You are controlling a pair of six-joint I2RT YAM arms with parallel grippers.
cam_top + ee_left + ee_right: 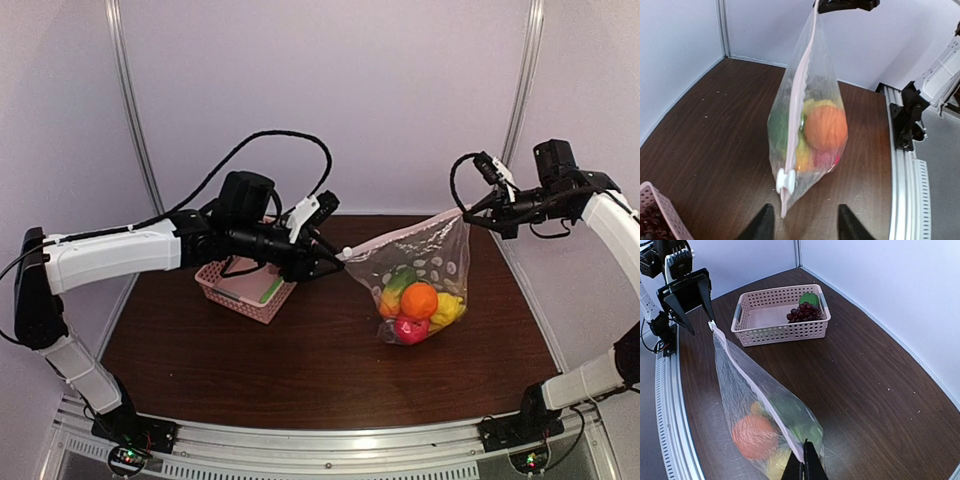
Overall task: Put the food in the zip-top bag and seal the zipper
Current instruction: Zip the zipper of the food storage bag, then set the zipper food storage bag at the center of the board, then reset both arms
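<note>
Zip-top bag (440, 262) hangs mouth-edge up, strung between my two claws over the centre-right of the table (300, 380). Whether its bottom touches the wood, can't tell.

Left to right:
- The pink basket (235, 298) is at 9 o'clock of the bag. The grapes (801, 314) and a green piece (810, 296) lie in it, not bagged.
- My left claw (805, 210) has its jaws apart and grips nothing.
- The slider (785, 181) sits just ahead of the fingertips, at about 11 o'clock in the wrist view. Contact or not, can't tell.
- From there the zipper (801, 85) runs straight away from that claw. Its long axis is roughly 8-to-2 o'clock in the top view, with the slider at the 8 end. The strip reads closed along its run, but that's judgement only.
- The food (419, 302) (orange, yellow, red, green) is bunched in the bottom, at 5 o'clock of the slider.
- My right claw (805, 452) is at the 2 end, clamped on the bag's far corner, so the edge is taut.

The left claw is nearer the slider. Any pinch means reaching straight ahead along the zipper line, not sideways.
</note>
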